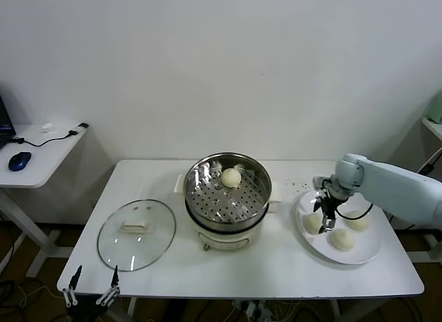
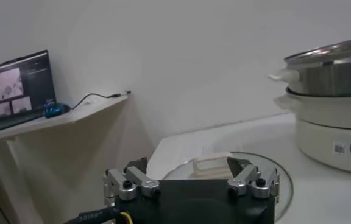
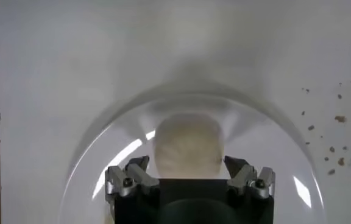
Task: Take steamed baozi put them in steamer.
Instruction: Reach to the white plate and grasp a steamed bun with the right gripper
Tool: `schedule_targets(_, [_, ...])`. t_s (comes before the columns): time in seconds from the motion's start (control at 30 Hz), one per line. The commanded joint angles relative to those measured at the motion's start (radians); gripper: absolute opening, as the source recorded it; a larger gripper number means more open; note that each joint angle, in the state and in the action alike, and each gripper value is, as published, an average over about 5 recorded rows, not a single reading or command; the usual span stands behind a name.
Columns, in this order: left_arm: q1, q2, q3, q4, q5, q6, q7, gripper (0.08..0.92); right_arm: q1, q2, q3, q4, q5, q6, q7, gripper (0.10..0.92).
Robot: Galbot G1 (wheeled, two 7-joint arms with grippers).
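**Right hand lined up over the next baozi, fingers wide**

One steamed baozi (image 1: 231, 177) already sits in the steamer (image 1: 207, 171) mid-bench, toward the back of the perforated basket. Three more are on the white plate (image 1: 362, 253) off to the robot's right. The right hand (image 1: 326, 213) hangs over the nearest bun (image 3: 187, 146), fingers spread wide to either side, nothing held.

If I were driving: drop straight down so the fingers straddle the bun's middle, then close softly, since that dough probably squashes easily.

Left hand (image 2: 191, 182) is parked low at the bench's front edge by the glass lid (image 1: 136, 233), also wide open and empty.

Hard to see: whether the right fingertips touch the plate, and that bun is partly behind the hand from the head view.
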Motion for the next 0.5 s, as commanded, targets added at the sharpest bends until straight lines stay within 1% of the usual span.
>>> schedule_targets(0.03, [0.002, 0.004, -0.002, 0.002, 0.008, -0.006, -0.001, 0.823, -0.039, 0.019, 0.034, -0.042, -0.024, -0.006, 0.001, 0.819])
schedule_targets(0.1, [0.005, 0.003, -0.002, -0.001, 0.017, -0.012, -0.001, 0.823, -0.034, 0.018, 0.033, -0.043, -0.020, -0.005, -0.001, 0.805])
schedule_targets(0.33, [0.008, 0.002, -0.004, -0.009, 0.023, -0.016, -0.003, 0.823, -0.025, 0.013, 0.037, -0.041, -0.002, -0.006, -0.006, 0.674])
schedule_targets(0.5, [0.010, 0.001, -0.004, -0.008, 0.022, -0.016, -0.004, 0.823, -0.015, 0.010, 0.035, -0.037, 0.013, -0.006, -0.010, 0.624])
